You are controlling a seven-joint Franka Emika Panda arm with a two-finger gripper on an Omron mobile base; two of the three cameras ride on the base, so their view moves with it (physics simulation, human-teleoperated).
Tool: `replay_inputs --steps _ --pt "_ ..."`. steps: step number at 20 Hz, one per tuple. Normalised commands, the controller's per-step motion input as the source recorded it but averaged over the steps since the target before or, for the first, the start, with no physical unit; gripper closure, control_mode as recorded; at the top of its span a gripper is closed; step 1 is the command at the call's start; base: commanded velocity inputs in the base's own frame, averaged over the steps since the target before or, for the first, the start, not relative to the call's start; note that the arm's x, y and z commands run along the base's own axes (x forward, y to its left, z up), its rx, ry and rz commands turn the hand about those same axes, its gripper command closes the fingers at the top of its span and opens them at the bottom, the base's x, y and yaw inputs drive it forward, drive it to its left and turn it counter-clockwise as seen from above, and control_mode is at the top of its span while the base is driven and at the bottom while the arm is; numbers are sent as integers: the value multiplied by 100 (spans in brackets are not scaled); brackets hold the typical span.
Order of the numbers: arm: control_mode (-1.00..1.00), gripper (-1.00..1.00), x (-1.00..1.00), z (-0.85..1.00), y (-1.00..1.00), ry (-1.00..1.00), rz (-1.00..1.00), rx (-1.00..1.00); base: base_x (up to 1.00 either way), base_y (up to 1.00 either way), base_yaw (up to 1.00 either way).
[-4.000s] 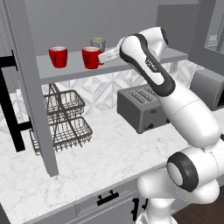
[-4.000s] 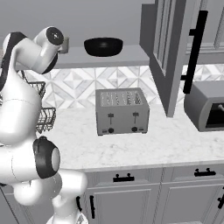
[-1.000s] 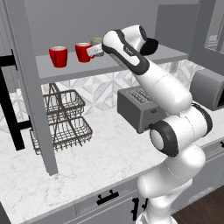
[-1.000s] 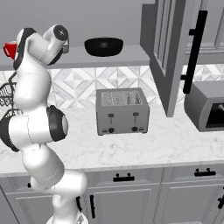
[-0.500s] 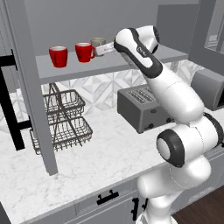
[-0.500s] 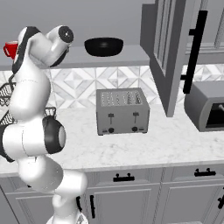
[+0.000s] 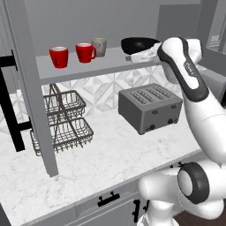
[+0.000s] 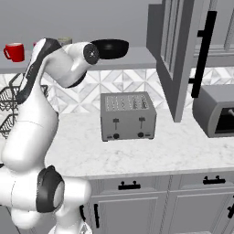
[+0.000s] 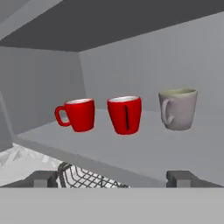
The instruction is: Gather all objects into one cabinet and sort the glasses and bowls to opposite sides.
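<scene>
Two glossy red cups (image 7: 58, 56) (image 7: 85, 52) and a grey-beige cup (image 7: 99, 46) stand in a row on the cabinet's pale shelf (image 7: 88, 68). To their right on the same shelf sits the wide black bowl (image 7: 139, 44). My gripper (image 7: 131, 57) hovers open and empty at the shelf's front edge, just before the bowl and to the right of the cups. The hand view looks along the shelf (image 9: 131, 153) at the handled red cup (image 9: 76, 114), the second red cup (image 9: 125, 114) and the grey-beige cup (image 9: 178, 109); the gripper (image 9: 111, 179) is well short of them. The black bowl (image 8: 111, 48) also shows from the right.
A silver toaster (image 7: 150, 108) stands on the marble counter under the shelf. A two-tier wire basket (image 7: 64, 121) sits at the left. The open cabinet door (image 8: 176, 59) with its black handle hangs to the right, above a grey oven (image 8: 215, 114).
The jaws opened and let go of the second red cup, which stays beside the first. The hand has pulled back to the right along the shelf front.
</scene>
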Motion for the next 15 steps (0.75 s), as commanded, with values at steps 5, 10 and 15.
replay_inputs --steps 5,10,15 --pt "-100 -100 -100 -27 -100 -7 0 7 0 0 0" --pt "-100 -100 -100 -97 -95 -9 0 -6 0 0 0" --pt "-100 -100 -34 -40 -24 0 1 -9 0 0 0"
